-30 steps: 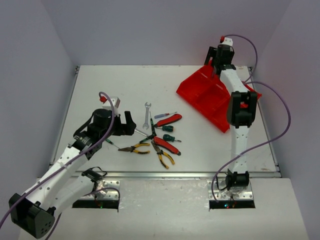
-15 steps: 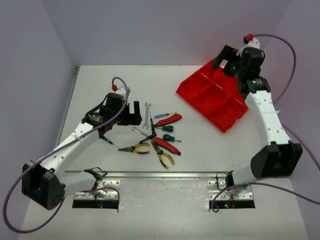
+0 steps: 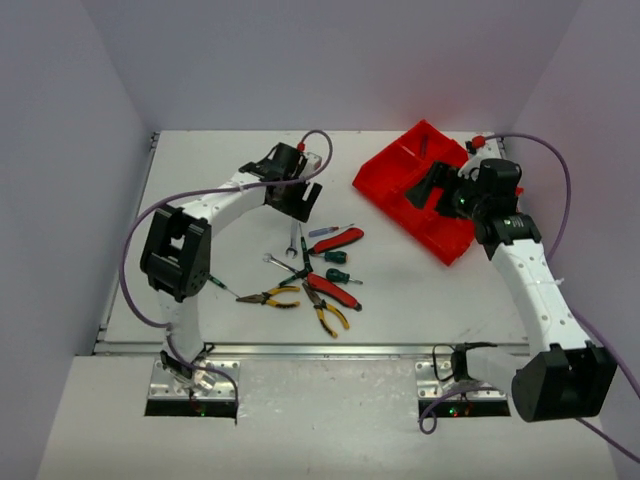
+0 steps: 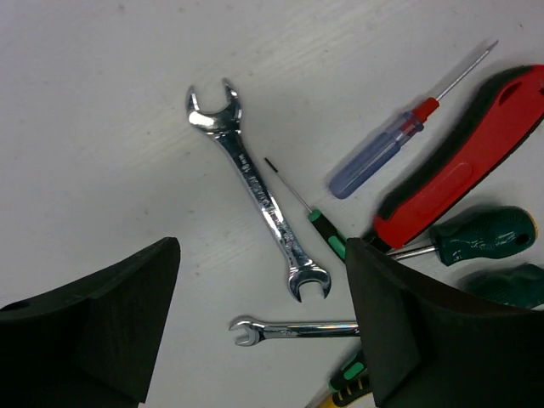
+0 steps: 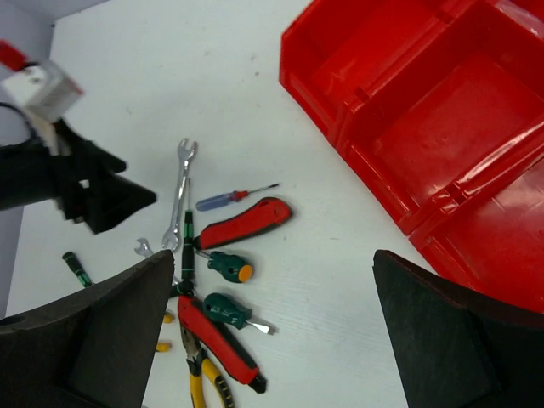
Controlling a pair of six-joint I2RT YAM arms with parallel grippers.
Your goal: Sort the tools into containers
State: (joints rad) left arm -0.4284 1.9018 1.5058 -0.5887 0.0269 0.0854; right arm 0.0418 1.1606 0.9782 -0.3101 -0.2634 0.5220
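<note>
The tools lie in a loose pile at mid-table. They include a silver wrench, a smaller wrench, a blue and red screwdriver, red-handled pliers, green screwdrivers and yellow-handled pliers. My left gripper is open and empty, hovering just above the silver wrench. My right gripper is open and empty, over the middle of the red divided tray. The compartments that show look empty but for a slim dark tool in the back one.
A slim black and green screwdriver lies apart at the left of the pile. More red-handled cutters and a second pair of yellow pliers lie at the near side. White walls stand at the back and sides.
My left arm swung from the left side forward and right, to above the silver wrench. My right arm came from the tray's far side up to above its middle.
</note>
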